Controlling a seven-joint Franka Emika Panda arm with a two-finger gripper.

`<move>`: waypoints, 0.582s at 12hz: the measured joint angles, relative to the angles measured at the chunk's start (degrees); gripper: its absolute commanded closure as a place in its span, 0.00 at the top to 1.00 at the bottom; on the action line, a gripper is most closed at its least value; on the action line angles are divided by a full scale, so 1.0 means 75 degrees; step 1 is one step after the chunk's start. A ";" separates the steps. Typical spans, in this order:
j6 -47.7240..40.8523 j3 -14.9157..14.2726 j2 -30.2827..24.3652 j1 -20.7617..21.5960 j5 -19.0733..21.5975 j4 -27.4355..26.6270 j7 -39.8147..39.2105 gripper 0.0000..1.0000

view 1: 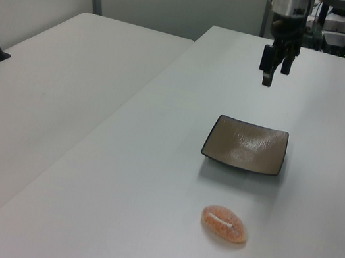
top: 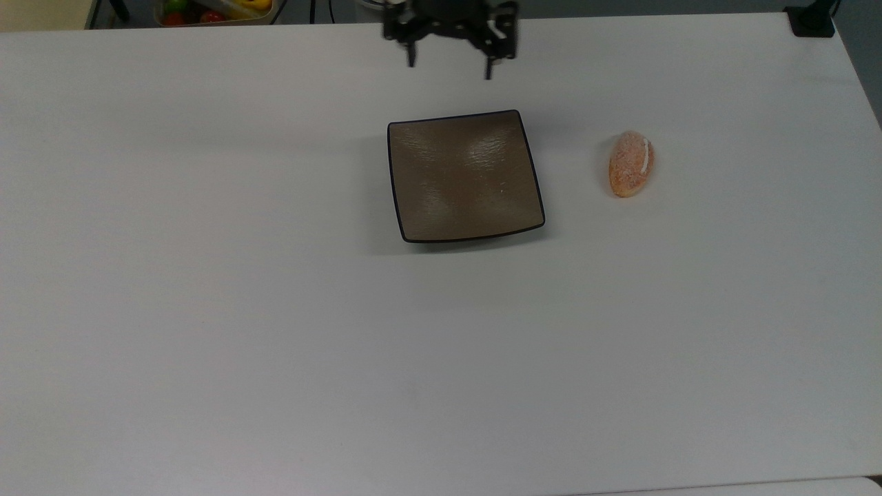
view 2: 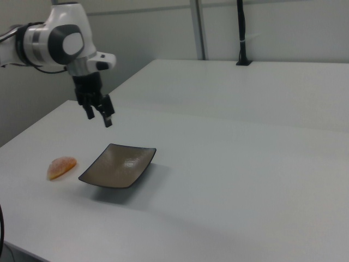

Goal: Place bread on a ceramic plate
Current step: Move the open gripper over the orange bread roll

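Task not started in substance. Landmark: the ceramic plate (top: 465, 176).

Nearest in the left view: the bread (view 1: 224, 224), lying on the white table (top: 207, 310), well apart from the plate, on the camera side of it. In the top view it sits off the plate's right edge, its long axis roughly along that edge, white stripe up. Nothing touches it.

Plate: square, glossy brown, dark rim, flat on the table, nothing on it.

Beyond the plate: the gripper (top: 449, 66), raised above the table past the plate's far edge in the top view, clear of plate and bread alike. Fingers spread wide apart, pointing down, holding nothing, touching nothing. In the right view it hangs above the plate's far-left corner.

Judgement: all still to do, namely travel over to the bread, descend, grasp, lift, carry, release on the plate.

Farthest: a bin of coloured fruit (top: 213, 10) past the table's back edge.
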 measured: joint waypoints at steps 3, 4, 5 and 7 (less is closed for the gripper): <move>0.0000 0.1097 0.0050 -0.0009 0.0218 -0.0035 0.0976 1.00; 0.0020 0.1401 0.0107 -0.0026 0.0231 -0.0063 0.1270 1.00; 0.0212 0.1631 0.0200 -0.0040 0.0236 -0.0096 0.1536 1.00; 0.0726 0.2019 0.0522 -0.0045 0.0239 -0.0147 0.2048 1.00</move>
